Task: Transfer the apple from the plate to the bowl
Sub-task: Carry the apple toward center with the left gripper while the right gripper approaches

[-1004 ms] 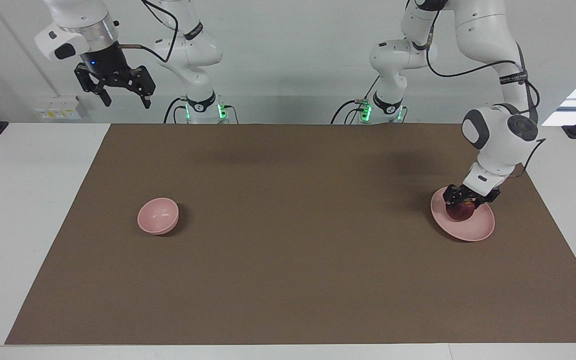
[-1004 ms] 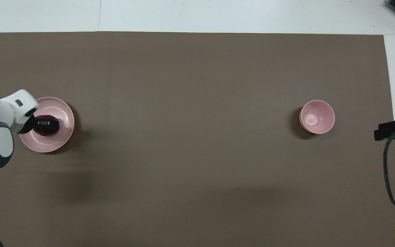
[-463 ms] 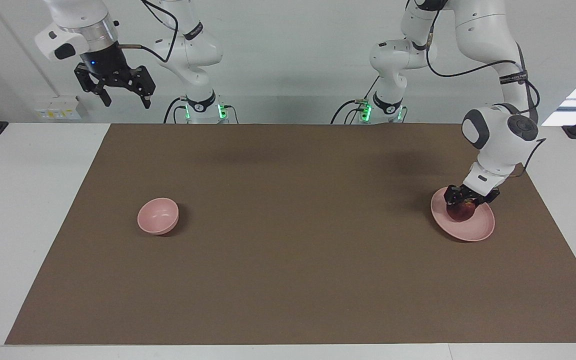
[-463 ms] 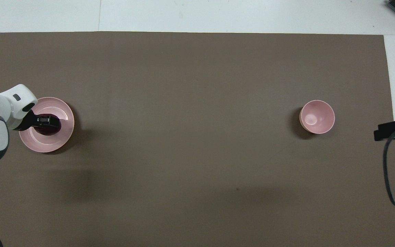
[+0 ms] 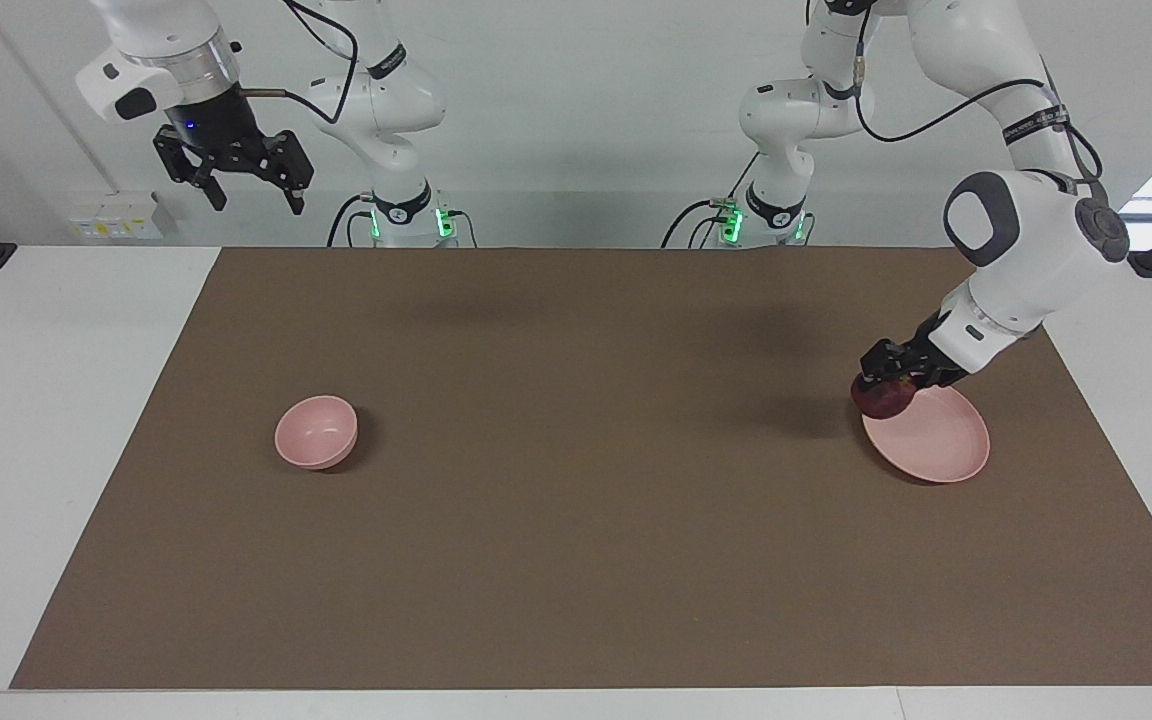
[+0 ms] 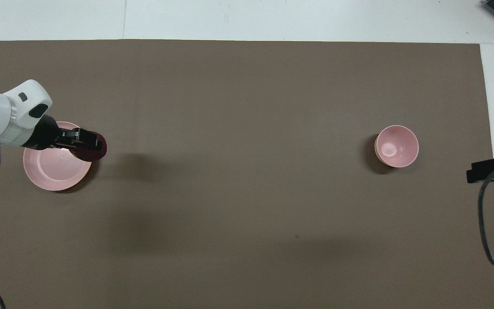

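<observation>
Over the plate's [image 5: 936,445] rim, apple [image 5: 880,399] clamped in left gripper [image 5: 884,383]; bowl [image 5: 316,431] bare, right gripper [image 5: 248,196] spread, waiting

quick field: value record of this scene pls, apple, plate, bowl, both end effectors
apple: held in the left end effector, lifted over the plate's rim on the side toward the bowl
plate: on the brown mat, toward the left arm's end, nothing on it
bowl: on the mat, toward the right arm's end, nothing in it
left end effector: shut on the apple
right end effector: open, raised high above its end of the table, waiting
task stage: apple off the plate, not yet carried to the bowl
</observation>
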